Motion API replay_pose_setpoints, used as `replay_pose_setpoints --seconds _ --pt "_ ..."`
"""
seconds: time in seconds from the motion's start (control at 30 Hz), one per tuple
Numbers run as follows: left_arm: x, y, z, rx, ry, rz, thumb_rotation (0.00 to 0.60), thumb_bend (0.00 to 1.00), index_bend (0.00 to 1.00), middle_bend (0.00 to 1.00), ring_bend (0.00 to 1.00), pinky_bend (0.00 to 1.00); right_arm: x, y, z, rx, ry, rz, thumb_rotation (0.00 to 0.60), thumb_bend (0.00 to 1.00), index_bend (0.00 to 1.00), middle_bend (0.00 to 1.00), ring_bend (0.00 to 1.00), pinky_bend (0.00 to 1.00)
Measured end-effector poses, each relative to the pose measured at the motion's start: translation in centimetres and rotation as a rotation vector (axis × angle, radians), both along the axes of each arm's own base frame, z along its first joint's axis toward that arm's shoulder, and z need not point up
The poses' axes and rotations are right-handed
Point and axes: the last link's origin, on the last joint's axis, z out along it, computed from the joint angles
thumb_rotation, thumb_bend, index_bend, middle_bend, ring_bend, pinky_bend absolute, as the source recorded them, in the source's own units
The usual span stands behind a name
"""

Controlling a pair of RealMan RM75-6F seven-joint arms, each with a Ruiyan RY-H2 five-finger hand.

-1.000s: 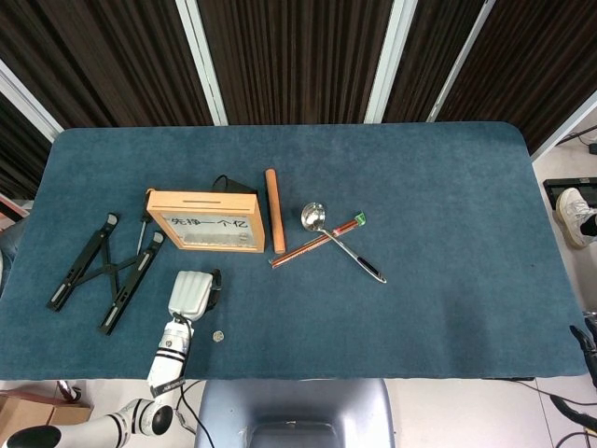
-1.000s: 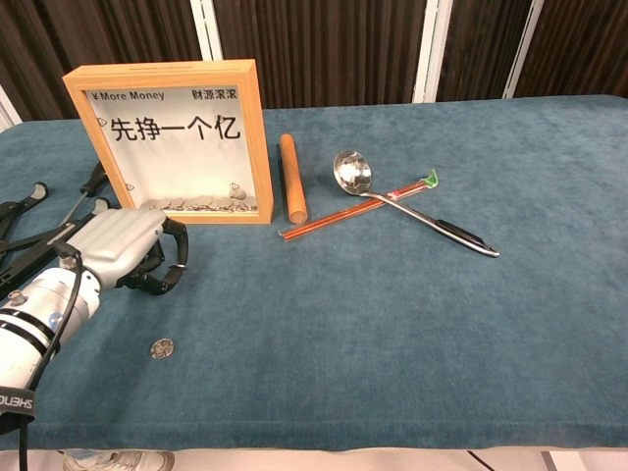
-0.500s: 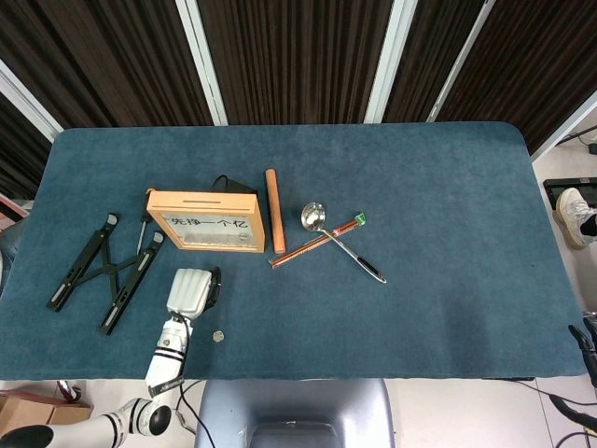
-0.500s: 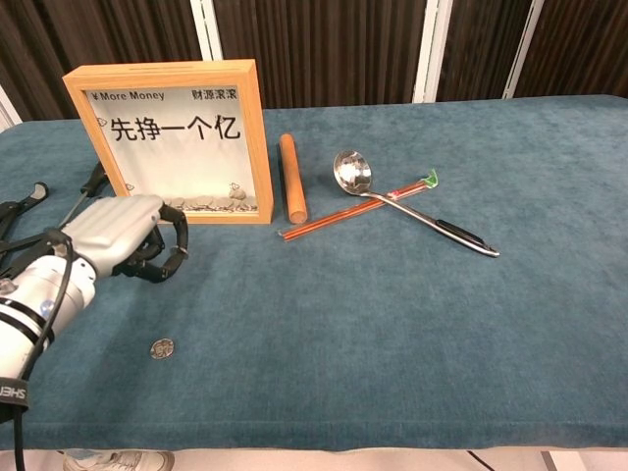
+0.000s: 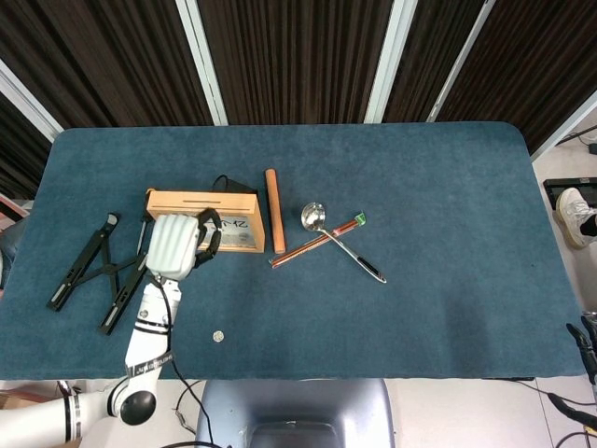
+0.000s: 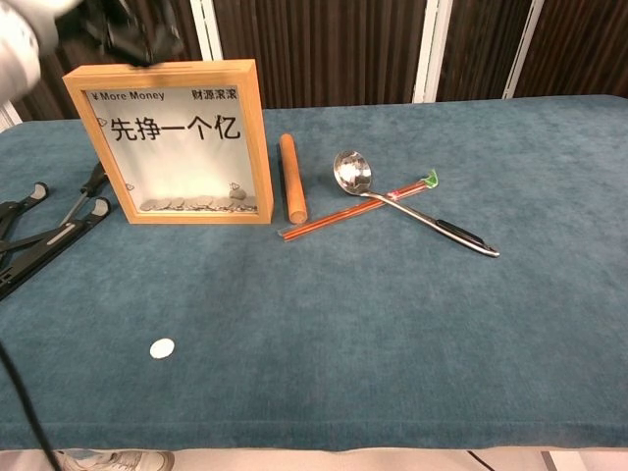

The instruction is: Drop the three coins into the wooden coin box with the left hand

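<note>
A lab-like test room: blue-clothed table, dark slatted wall panels, floor cables.

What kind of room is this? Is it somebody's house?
Probably not a house, more likely a robot test lab. A robot hand works over a blue-covered table set with odd props like a wooden coin box and a ladle.
</note>
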Motion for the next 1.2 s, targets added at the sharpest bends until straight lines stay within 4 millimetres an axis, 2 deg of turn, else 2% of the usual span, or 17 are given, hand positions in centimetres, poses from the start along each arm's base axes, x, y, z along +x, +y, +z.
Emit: replay_pose_setpoints --seconds 0.1,0.2,0.47,0.67,0.93,1.2 --pt "2.0 1.8 1.7 0.034 0.017 0.019 0.6 0.51 0.65 1.0 1.0 1.0 0.0 0.1 0.2 -0.006 -0.008 0.0 0.6 0.21 0.0 0.0 0.0 0.0" --pt "3.4 3.5 2.3 0.056 0.035 0.033 0.6 0.52 0.66 1.0 1.0 1.0 -0.1 0.1 0.5 -0.011 -0.01 -0.002 0.6 0.21 0.0 0.0 0.0 0.0" --pt "1.5 6.6 1.1 0.062 0.082 0.129 0.6 0.52 0.67 1.0 1.0 1.0 -0.3 0.1 0.7 -0.018 -0.015 -0.008 0.6 0.21 0.0 0.0 0.0 0.0" --pt "0.7 7.1 0.3 0.032 0.096 0.141 0.6 0.52 0.67 1.0 1.0 1.0 -0.3 0.1 0.6 -0.015 -0.013 -0.01 0.6 0.21 0.0 0.0 0.0 0.0" --pt "-0.5 6.9 -0.6 0.001 0.129 0.142 0.6 0.52 0.67 1.0 1.0 1.0 -0.2 0.0 0.5 -0.015 -0.01 -0.013 0.6 0.21 0.0 0.0 0.0 0.0" --pt "-0.8 6.8 -1.0 -0.005 0.144 0.145 0.6 0.51 0.67 1.0 1.0 1.0 -0.2 0.1 0.6 -0.018 -0.014 -0.01 0.6 0.21 0.0 0.0 0.0 0.0"
